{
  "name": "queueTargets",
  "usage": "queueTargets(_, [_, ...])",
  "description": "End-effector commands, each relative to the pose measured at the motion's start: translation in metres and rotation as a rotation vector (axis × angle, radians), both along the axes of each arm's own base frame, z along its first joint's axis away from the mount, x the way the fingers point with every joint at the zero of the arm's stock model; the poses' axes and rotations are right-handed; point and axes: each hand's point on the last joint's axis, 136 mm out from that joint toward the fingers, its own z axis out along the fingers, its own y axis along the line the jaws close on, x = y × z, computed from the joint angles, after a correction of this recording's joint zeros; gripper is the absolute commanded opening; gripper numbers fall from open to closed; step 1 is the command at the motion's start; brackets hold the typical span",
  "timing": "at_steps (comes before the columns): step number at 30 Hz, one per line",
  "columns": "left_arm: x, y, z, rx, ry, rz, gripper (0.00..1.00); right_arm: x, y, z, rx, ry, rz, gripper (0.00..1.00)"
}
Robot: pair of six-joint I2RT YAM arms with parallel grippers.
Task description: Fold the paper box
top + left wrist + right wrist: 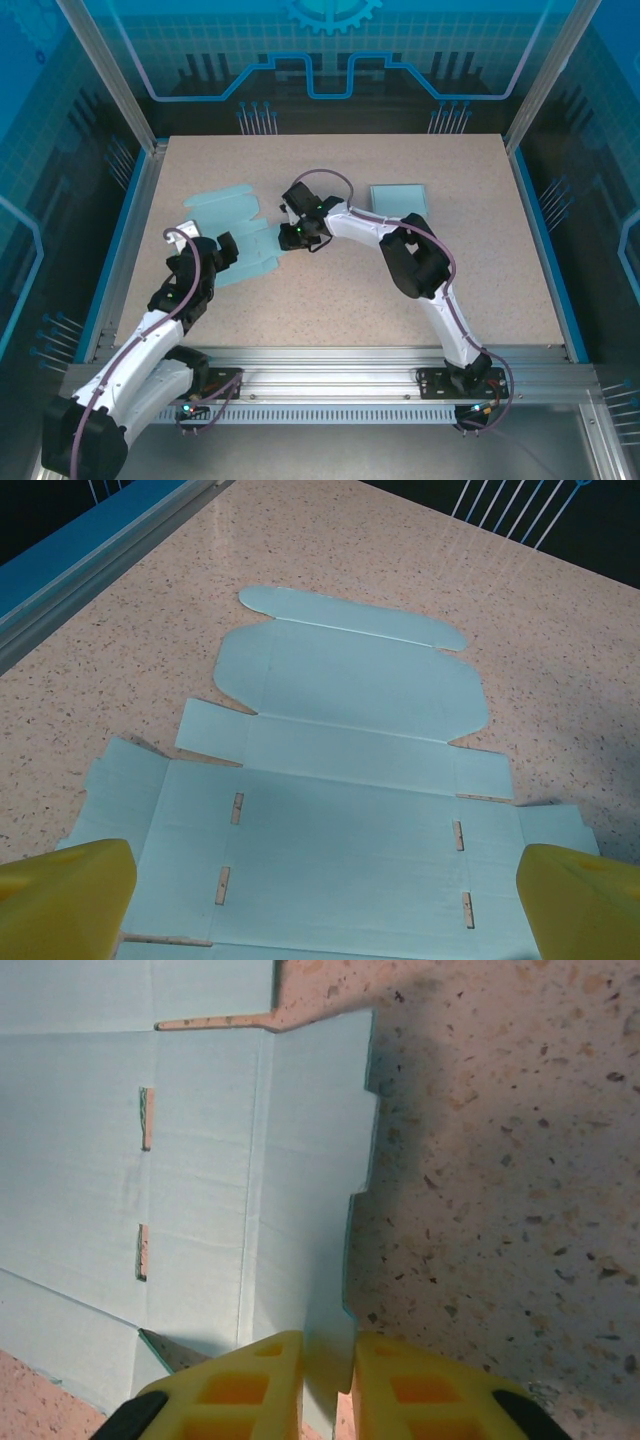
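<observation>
Pale-blue paper box [222, 208], one, flat; one square sheet [398, 198] apart; left claw [322, 900] spread wide; right claw [328, 1370] partly open around box flap.

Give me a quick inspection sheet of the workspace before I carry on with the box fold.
Surface: speckled beige table, no spills seen.
Job's things: paper box blank lies flat and unfolded, left of centre.
Clutter: one light-blue square piece at the far right of centre, apart from the blank.
Tools: left tool is open over the blank's near end. Right tool is nearly closed around the edge of a side flap, and a firm grip is not confirmed.
Cables: arm cables run along both arms, looped at the wrists.
Surroundings: blue panels and aluminium frame enclose the table.
</observation>
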Motion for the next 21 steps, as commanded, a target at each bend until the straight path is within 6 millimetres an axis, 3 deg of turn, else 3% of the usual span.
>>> queueTargets(1, [-0.004,0.001,-0.005,0.0,0.014,-0.009,0.99,-0.01,0.007,-0.001,0.017,0.005,0.056,0.23])
queueTargets(7, [-0.003,-0.001,-0.007,-0.004,0.017,-0.016,0.99,-0.011,0.018,-0.001,0.082,0.03,0.066,0.25])
queueTargets(9, [-0.004,0.0,-0.007,-0.002,0.019,-0.015,0.99,-0.012,0.02,-0.013,0.09,0.051,0.074,0.25])
queueTargets(15, [-0.003,-0.001,-0.006,-0.005,0.016,-0.017,0.99,-0.01,0.025,-0.017,0.096,0.058,0.085,0.24])
queueTargets(18, [-0.003,-0.001,-0.007,-0.01,0.016,-0.017,0.99,-0.01,0.022,-0.021,0.075,0.062,0.076,0.17])
queueTargets(21, [-0.003,-0.003,-0.007,-0.017,0.019,-0.021,0.99,-0.01,0.017,-0.009,0.087,0.031,0.069,0.02])
